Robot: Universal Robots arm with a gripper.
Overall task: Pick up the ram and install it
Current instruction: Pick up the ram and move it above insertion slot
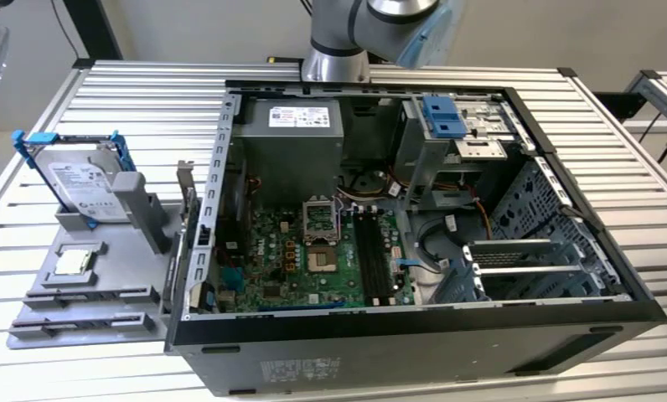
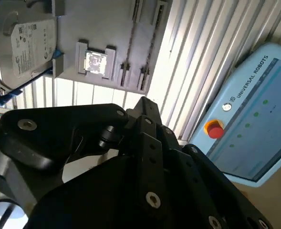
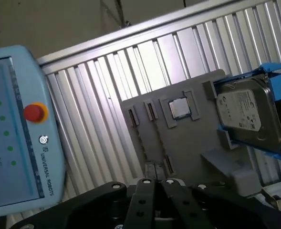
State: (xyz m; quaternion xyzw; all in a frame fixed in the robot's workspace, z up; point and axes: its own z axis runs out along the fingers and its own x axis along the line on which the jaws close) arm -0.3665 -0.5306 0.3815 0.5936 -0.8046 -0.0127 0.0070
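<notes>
My gripper (image 2: 143, 102) (image 3: 155, 182) hangs high above the table, its black fingers (image 2: 152, 143) pressed together and shut, with nothing showing between them. In both wrist views it looks down on the grey parts tray (image 3: 188, 143) (image 2: 107, 38). The tray's two narrow holders (image 1: 85, 298) (image 3: 140, 114) each hold a ram stick. In the exterior view the open computer case (image 1: 423, 335) shows the motherboard (image 1: 269, 251) with its long black slots (image 1: 369, 251). I can make out the ram as separate from those slots.
On the tray stand a silver hard drive in a blue frame (image 1: 79, 180) (image 3: 247, 112) (image 2: 26, 43) and a small square silver chip (image 1: 73, 261) (image 3: 179, 109) (image 2: 95, 63). A blue teach pendant with a red button (image 3: 16, 133) (image 2: 254, 124) lies beside the ribbed table (image 1: 602, 109).
</notes>
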